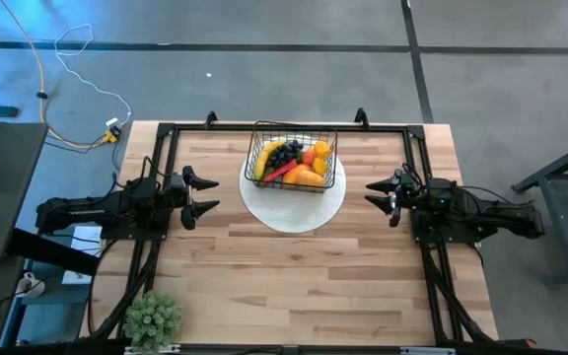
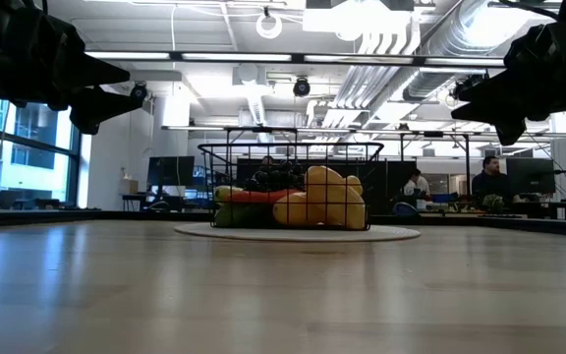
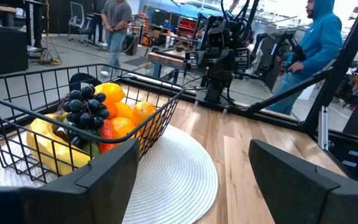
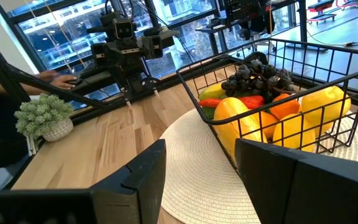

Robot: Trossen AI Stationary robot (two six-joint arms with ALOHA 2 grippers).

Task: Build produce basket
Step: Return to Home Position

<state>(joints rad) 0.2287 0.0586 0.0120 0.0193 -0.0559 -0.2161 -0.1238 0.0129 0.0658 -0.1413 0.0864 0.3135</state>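
the grapes (image 1: 282, 154) sit on top and cover the middle of the basket (image 1: 294, 126), so what lies beneath them can't be told. the banana (image 1: 263, 162) shows only in part. the basket hides much of the plate (image 1: 294, 209). seen level across the worktop (image 2: 283, 295), the mangoes (image 2: 327, 202) block whatever is behind them.

Colour rundown: the basket (image 1: 294, 126) is black wire in an open square grid. The fruit's a proper mix: yellow banana (image 1: 263, 161), near-black grapes (image 1: 284, 153), red chili (image 1: 280, 172), orange-yellow mangoes (image 1: 307, 178), and bright oranges (image 1: 321, 150). The plate (image 1: 294, 209) is white with fine ribbed rings. The counter (image 1: 294, 286) is pale wood in long plank stripes. There's a bushy green plant (image 1: 153, 318) in a whitish pot (image 4: 58, 130). Both the left arm (image 1: 97, 210) and right arm (image 1: 481, 219) are black.
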